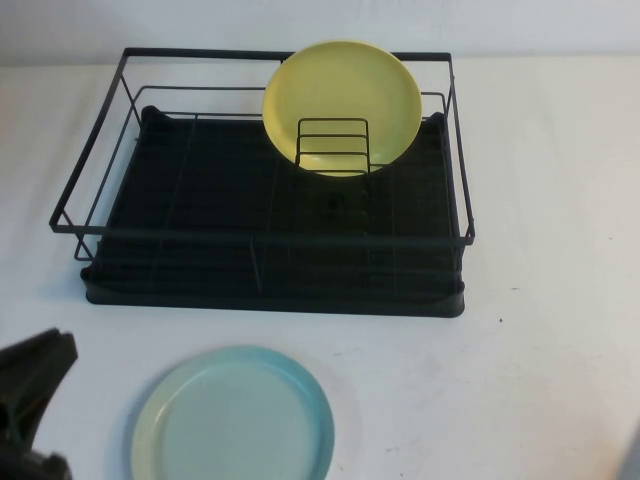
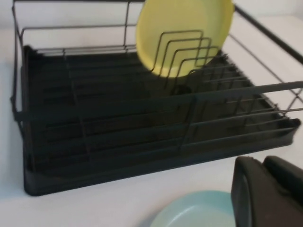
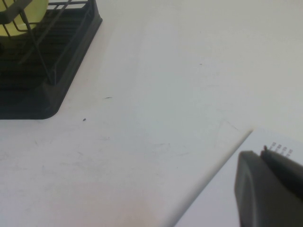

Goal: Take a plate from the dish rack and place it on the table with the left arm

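The pale blue-turquoise plate lies flat on the white table, in front of the black wire dish rack. It also shows in the left wrist view. My left gripper is at the table's near left, just left of the plate, shut and empty; in its wrist view it hangs over the plate's edge. My right gripper is shut and empty, over a white flat object at the table's right front.
A yellow plate stands upright in the small wire holder at the back of the rack. The rack's corner shows in the right wrist view. The edge of a white flat object runs close to the right gripper.
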You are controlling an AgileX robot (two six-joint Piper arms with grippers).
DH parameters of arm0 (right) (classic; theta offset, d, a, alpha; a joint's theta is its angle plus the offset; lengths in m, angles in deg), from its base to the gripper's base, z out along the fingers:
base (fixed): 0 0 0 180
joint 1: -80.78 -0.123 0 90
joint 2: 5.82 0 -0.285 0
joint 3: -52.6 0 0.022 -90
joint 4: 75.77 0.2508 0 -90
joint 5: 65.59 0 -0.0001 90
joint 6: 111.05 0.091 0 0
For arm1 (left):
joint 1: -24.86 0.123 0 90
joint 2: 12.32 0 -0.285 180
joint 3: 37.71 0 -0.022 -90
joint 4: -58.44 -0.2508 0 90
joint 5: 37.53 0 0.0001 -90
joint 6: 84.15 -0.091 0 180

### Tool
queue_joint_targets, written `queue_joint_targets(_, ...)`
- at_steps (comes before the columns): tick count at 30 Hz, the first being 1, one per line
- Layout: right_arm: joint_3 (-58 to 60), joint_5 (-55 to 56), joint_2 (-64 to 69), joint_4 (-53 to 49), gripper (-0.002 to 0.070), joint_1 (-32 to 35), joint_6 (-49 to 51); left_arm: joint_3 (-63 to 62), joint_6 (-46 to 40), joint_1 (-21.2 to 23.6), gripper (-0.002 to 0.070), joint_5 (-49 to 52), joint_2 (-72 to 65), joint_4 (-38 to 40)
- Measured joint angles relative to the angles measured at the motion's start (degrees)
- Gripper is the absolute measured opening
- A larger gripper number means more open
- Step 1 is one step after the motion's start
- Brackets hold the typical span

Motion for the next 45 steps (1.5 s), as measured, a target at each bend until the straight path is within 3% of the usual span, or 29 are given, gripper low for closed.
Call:
queue_joint_targets(10,0.0,0.0,0.0,0.0,-0.002,0.0,0.0,3.27,1.32,0.0,-0.0001,7.44,11.0,-2.84)
queue_joint_targets(19,0.0,0.0,0.0,0.0,-0.002,0.0,0.0,4.6,6.97,0.0,-0.0003,-1.02,12.01,-7.94)
queue_joint_targets(22,0.0,0.0,0.0,0.0,-0.002,0.0,0.0,7.72,16.53,0.0,-0.0003,-5.76,13.53,-13.11)
queue_joint_targets(28,0.0,0.0,0.0,0.0,-0.002,0.0,0.0,18.69,45.25,0.0,-0.0003,-16.83,20.13,-35.63)
queue_joint_targets(31,0.0,0.0,0.0,0.0,-0.002,0.0,0.0,23.1,50.43,0.05,-0.0003,-22.26,24.37,-42.96)
queue_joint_targets(37,0.0,0.0,0.0,0.0,-0.002,0.0,0.0,23.63,51.88,0.14,-0.0003,-15.57,26.15,-44.24)
queue_joint_targets(41,0.0,0.0,0.0,0.0,-0.002,0.0,0.0,23.63,47.01,0.14,-0.0003,-7.18,26.15,-44.24)
queue_joint_targets(45,0.0,0.0,0.0,0.0,-0.002,0.0,0.0,23.63,41.38,0.14,-0.0003,-6.36,26.15,-44.24)
